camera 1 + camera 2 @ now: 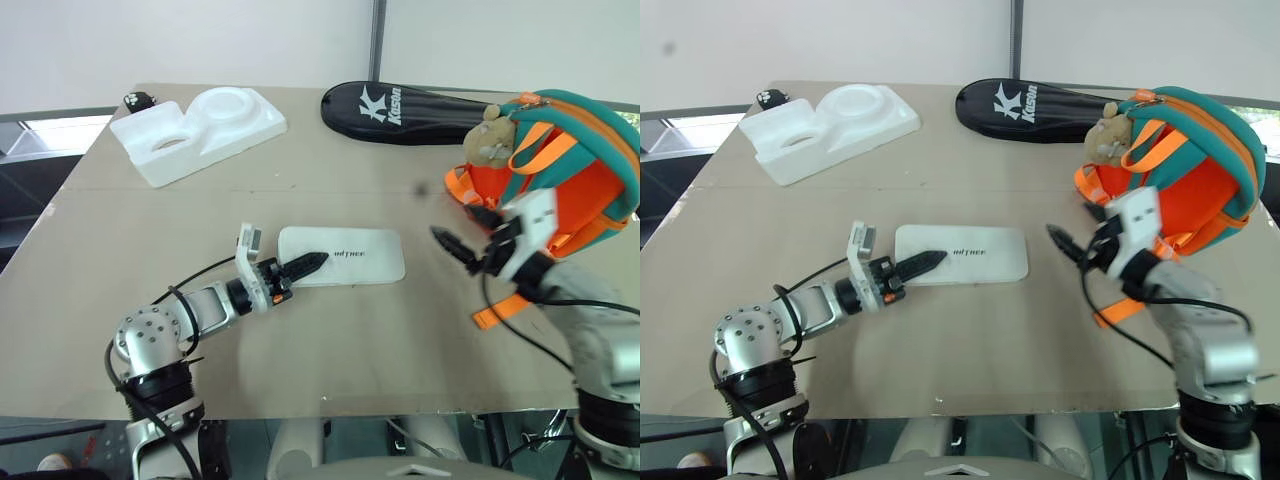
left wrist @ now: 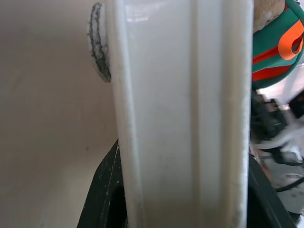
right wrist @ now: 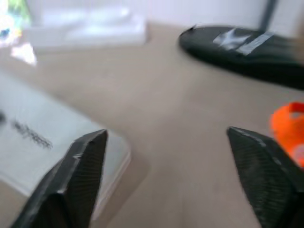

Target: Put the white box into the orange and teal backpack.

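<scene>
Gripping the white box (image 1: 345,257), left fingers (image 1: 305,266); right fingers (image 3: 78,171) spread wide, empty.

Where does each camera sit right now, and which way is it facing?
Left eye and right eye: on the head, looking forward and down over the table; both arms show, left gripper on the box, right gripper before the backpack.
Left wrist: along its fingers, which clasp the box's edge.
Right wrist: between its open fingers, toward the box and racket case.
Shared: both wrist views catch the box; the right wrist and head views share the case and foam tray.
</scene>
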